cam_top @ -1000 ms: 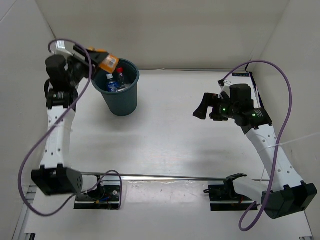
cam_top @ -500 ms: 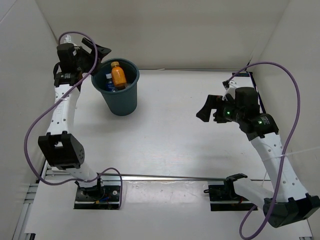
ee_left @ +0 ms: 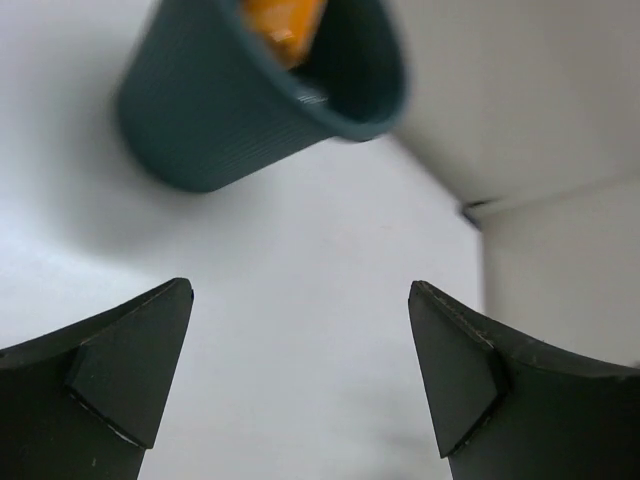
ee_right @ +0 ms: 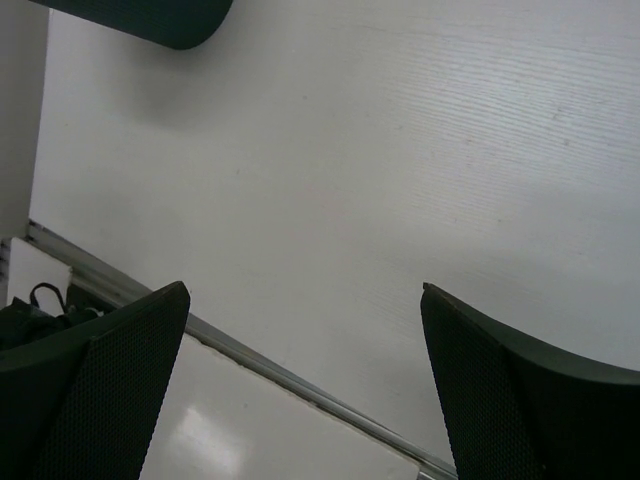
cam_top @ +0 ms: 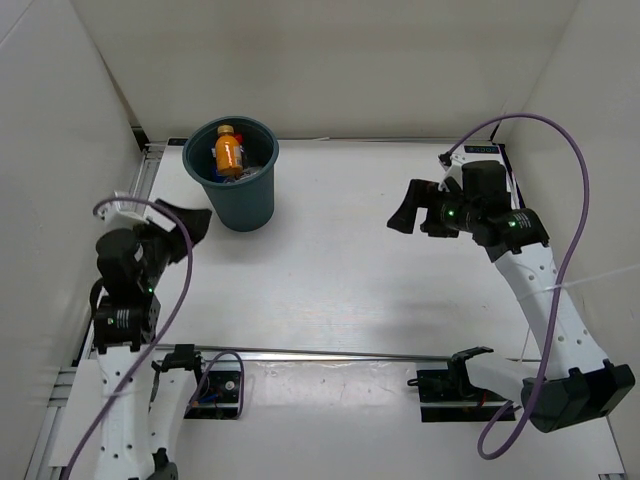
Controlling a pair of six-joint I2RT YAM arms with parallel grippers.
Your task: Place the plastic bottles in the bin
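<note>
1. White walls close off the left, far and right sides of a white table [cam_top: 350, 260].
2. We see the bin [cam_top: 243, 208] standing upright at the far left of the table; in the left wrist view its smooth wall [ee_left: 225, 130] leans across the top of the picture.
3. Inside the bin, the short orange bottle [cam_top: 228, 152] lies on top, its cap toward the far side; the left wrist view catches only a strip of orange [ee_left: 282, 18] past the rim. A bit of red shows just beside it, but we cannot make out what else lies underneath.
4. We find the left gripper [cam_top: 195, 222] near the bin, on its near-left side and apart from it, its jaws spread wide with only bare table between them [ee_left: 300, 292].
5. We find the right gripper [cam_top: 402, 210] well apart from the bin, over the right half of the table, its jaws likewise spread wide around nothing [ee_right: 305, 292].
6. Along the near side, a metal rail [cam_top: 350, 353] runs across the table in front of the arm bases.
</note>
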